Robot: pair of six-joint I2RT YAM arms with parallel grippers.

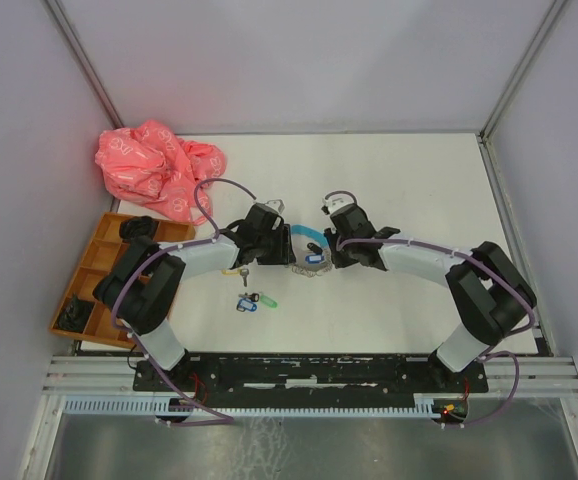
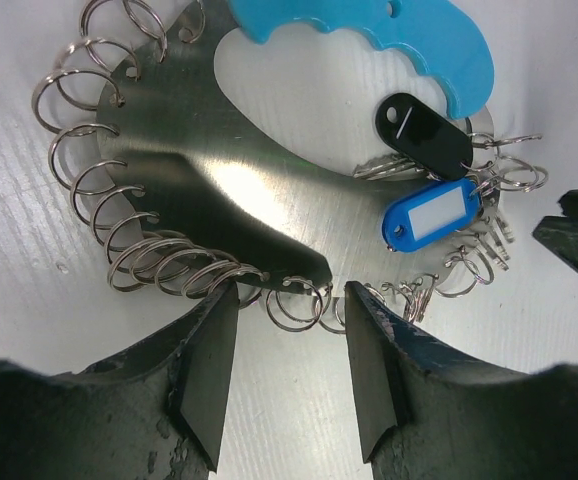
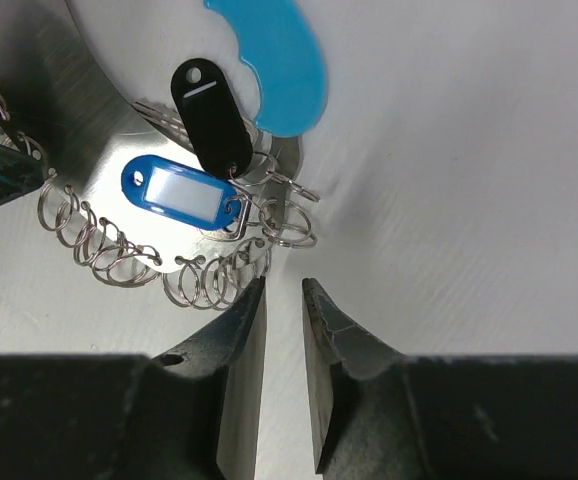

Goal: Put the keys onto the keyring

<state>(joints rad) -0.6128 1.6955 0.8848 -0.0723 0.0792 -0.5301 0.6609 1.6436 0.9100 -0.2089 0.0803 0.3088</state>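
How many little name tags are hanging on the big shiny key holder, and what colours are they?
black tag: 1
blue tag: 1
Total on the keyring: 2

A white table [image 1: 419,200] fills the middle, closed in by plain pale lilac walls [image 1: 299,60] on the left, right and far sides. Aluminium posts [image 1: 514,70] rise at the far corners. A slotted metal rail [image 1: 309,375] runs along the near edge. An orange compartment tray [image 1: 94,262] sits at the left, with a crumpled pink bag [image 1: 154,170] beyond it. The light is even.
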